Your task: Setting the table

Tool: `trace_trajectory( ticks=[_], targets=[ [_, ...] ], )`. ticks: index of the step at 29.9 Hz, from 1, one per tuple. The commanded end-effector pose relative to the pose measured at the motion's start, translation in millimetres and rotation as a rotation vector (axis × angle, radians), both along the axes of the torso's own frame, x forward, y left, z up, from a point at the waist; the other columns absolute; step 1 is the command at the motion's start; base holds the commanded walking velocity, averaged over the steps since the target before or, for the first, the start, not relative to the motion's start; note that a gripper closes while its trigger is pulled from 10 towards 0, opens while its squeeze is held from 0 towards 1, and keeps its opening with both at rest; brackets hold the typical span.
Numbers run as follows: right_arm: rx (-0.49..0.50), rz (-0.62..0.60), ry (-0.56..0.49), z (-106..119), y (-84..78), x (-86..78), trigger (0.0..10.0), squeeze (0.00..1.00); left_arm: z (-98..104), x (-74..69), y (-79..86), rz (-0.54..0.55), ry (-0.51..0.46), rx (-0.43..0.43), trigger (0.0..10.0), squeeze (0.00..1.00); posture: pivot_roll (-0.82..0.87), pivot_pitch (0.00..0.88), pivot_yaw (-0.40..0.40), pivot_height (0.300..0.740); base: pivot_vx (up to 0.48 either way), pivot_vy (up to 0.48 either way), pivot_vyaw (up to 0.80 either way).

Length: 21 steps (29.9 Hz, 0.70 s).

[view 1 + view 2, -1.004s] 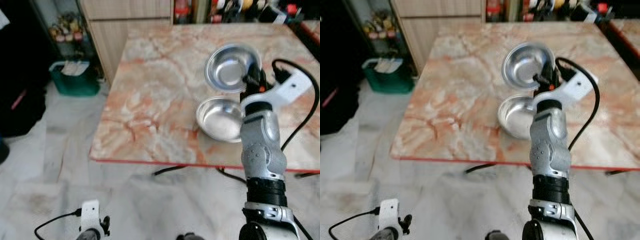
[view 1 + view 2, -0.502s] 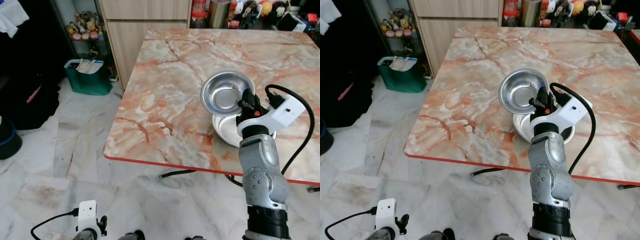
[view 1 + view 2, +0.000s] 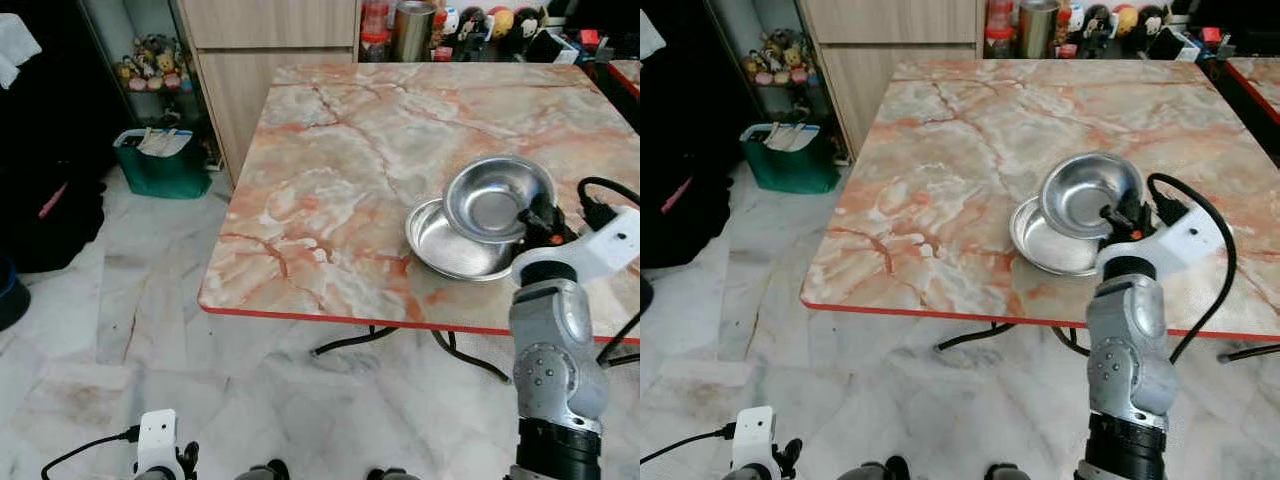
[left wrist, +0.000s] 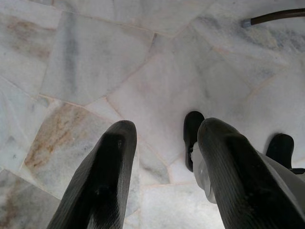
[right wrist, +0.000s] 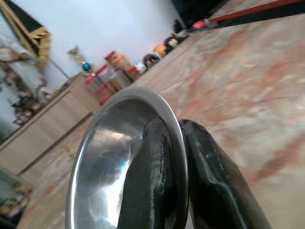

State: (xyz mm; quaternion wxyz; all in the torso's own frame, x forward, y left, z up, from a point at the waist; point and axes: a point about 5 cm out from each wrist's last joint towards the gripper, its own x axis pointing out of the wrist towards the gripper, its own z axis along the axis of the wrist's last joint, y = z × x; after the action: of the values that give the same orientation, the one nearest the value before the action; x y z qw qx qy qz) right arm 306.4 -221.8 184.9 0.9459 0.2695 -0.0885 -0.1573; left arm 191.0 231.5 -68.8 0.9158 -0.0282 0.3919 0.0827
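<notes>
Steel bowl (image 3: 497,201), shiny, is pinched by its rim in the right gripper (image 3: 1121,214) and held tilted, inside facing the camera, just above and partly over a 2nd steel bowl (image 3: 450,248). That 2nd bowl sits flat on the marble table (image 3: 340,170), near the table's front edge toward the robot, at abt 4 o'clock from the table's centre. Held bowl overlaps the resting one at its 1 o'clock side; can't tell if they touch.

Right wrist view: the two black fingers (image 5: 147,181) are closed on the bowl rim, one inside, one outside, w/ only the thin metal between them. Right arm (image 3: 552,350) rises silver from the bottom of the head views, black cable (image 3: 1215,250) looping off the wrist.

Left gripper (image 4: 164,167) hangs low by the robot's side over the pale marble floor (image 4: 119,71); fingers apart, holding nothing.

Table top is pinkish-orange veined w/ a red edge strip. At its far edge, 12 o'clock: a metal canister (image 3: 408,17) and small figurines (image 3: 500,20). On the floor at abt 10 o'clock from the table, a green bag (image 3: 160,160) beside a wooden cabinet (image 3: 260,40).
</notes>
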Motion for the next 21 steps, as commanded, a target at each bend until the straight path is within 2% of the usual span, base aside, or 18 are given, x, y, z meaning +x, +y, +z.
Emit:
trace_trajectory(
  ticks=[1,11,21],
  targets=[
    [0.026,0.002,0.014,-5,0.2,2.2,10.0,0.0,-4,-7.4,0.6,0.02,0.03,-0.012,10.0,0.0,-0.04,0.156,0.031,0.74,0.0,0.0,0.0],
    [0.082,-0.007,0.071,-26,-0.8,3.3,10.0,0.0,-5,-8.1,-0.9,0.015,0.032,-0.015,10.0,0.0,-0.04,0.161,0.033,0.74,0.0,0.0,0.0],
    [0.1,-0.007,0.081,-33,-1.3,8.3,10.0,0.0,-5,-15.0,11.6,0.026,0.049,-0.008,10.0,0.0,-0.04,0.161,0.033,0.74,0.0,0.0,0.0]
  ],
)
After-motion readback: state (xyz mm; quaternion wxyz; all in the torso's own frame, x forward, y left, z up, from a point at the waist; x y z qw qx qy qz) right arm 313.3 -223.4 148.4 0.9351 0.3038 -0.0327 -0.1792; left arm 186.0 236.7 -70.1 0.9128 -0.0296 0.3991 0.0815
